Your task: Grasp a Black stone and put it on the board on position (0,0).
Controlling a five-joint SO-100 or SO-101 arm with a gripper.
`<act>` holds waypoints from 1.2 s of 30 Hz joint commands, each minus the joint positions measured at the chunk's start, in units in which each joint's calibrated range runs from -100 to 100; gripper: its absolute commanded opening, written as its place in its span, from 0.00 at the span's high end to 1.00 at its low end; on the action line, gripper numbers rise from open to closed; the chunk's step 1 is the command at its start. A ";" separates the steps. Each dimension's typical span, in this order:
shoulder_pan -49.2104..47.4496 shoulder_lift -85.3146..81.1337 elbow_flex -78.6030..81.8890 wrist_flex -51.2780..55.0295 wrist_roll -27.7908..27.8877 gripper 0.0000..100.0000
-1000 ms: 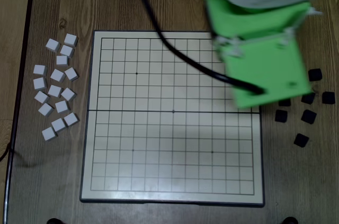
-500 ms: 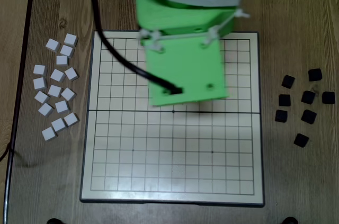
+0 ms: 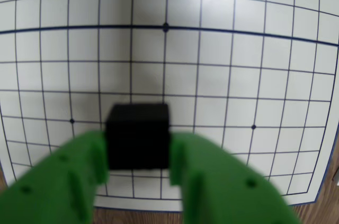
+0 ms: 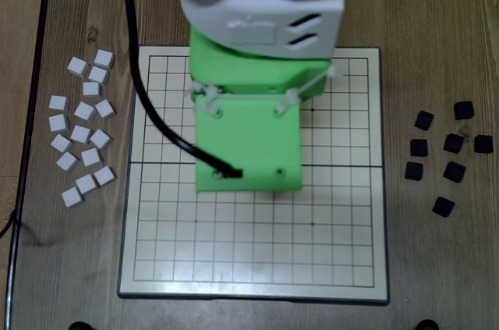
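In the wrist view the Black stone point(image 3: 137, 136) sits clamped between the green jaws, held above the board point(image 3: 222, 75), short of the dot on the fold line point(image 3: 165, 27). Overhead, the arm point(image 4: 253, 96) reaches over the board's middle.

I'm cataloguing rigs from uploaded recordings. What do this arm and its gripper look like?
The gripper has two broad bright green plastic fingers with small round holes. In the overhead view the arm shows a flat green panel crossed by white zip ties, below a white housing with slotted vents. A black cable runs to the panel; red and white wires loop at the top.
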 commanded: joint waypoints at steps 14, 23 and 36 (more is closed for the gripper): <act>2.37 6.08 -2.29 -7.34 0.24 0.94; 2.10 7.69 -1.71 -8.99 1.12 0.94; 1.64 8.79 -2.00 -8.49 1.81 0.94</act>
